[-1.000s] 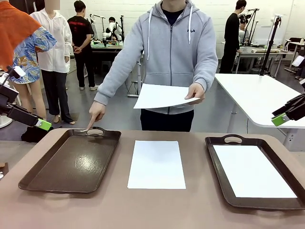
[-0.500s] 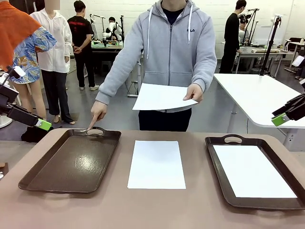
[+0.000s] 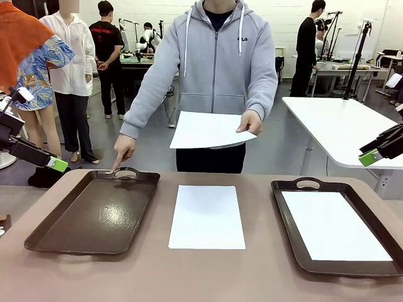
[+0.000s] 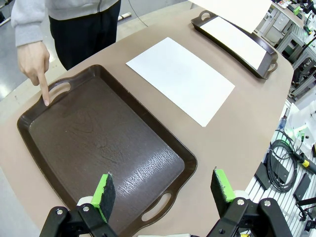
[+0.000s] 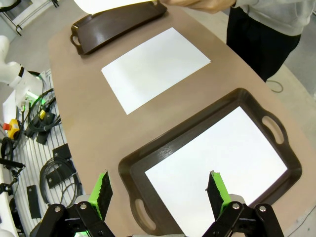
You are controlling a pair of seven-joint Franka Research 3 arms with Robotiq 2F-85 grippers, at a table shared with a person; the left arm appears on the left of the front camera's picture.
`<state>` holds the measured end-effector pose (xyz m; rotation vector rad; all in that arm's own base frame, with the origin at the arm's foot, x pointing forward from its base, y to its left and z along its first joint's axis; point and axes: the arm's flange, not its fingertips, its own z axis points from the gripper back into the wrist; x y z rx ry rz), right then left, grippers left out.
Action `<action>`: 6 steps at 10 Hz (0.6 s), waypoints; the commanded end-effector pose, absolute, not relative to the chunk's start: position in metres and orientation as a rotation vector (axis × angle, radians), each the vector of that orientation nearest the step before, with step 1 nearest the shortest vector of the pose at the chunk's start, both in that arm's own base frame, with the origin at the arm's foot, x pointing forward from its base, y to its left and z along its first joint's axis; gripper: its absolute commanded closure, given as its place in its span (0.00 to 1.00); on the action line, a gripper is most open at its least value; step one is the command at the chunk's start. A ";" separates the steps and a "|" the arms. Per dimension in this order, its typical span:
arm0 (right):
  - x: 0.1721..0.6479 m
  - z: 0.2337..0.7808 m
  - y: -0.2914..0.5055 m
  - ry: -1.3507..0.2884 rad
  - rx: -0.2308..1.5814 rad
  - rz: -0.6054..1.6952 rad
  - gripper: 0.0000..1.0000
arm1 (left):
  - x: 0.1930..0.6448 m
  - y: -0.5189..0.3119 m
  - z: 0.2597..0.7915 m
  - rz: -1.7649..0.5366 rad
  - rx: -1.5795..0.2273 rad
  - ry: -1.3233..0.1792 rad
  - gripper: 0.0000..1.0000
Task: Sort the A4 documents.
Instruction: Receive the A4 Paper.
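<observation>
Viewing the front view, I log one A4 document (image 3: 206,216) flat at worktop (image 3: 252,277) centre, a second sheet (image 3: 334,225) inside the lower-right tray (image 3: 284,220), a third sheet (image 3: 204,131) in the person's hand (image 3: 250,123) at upper centre. Left fingers (image 4: 103,191) and right fingers (image 5: 216,190) stand apart, empty.

Bright, even overhead light is filling every view. Glare is streaking the dark tray (image 4: 98,138) just ahead of the left gripper (image 4: 163,187); the sheet (image 5: 217,163) ahead of the right gripper (image 5: 159,191) is washing out to flat white. Shadows are falling soft, and wrist views are bowing at their edges.
</observation>
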<state>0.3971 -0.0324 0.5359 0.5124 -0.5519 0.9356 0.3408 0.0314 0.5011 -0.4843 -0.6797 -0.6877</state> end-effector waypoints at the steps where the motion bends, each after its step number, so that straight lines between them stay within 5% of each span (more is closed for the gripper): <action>1: 0.397 0.536 -0.032 -0.550 0.515 0.938 0.00 | 0.342 0.033 0.500 -0.697 -0.501 -0.692 0.00; 6: 0.397 0.536 -0.032 -0.550 0.515 0.938 0.00 | 0.342 0.033 0.500 -0.697 -0.501 -0.692 0.00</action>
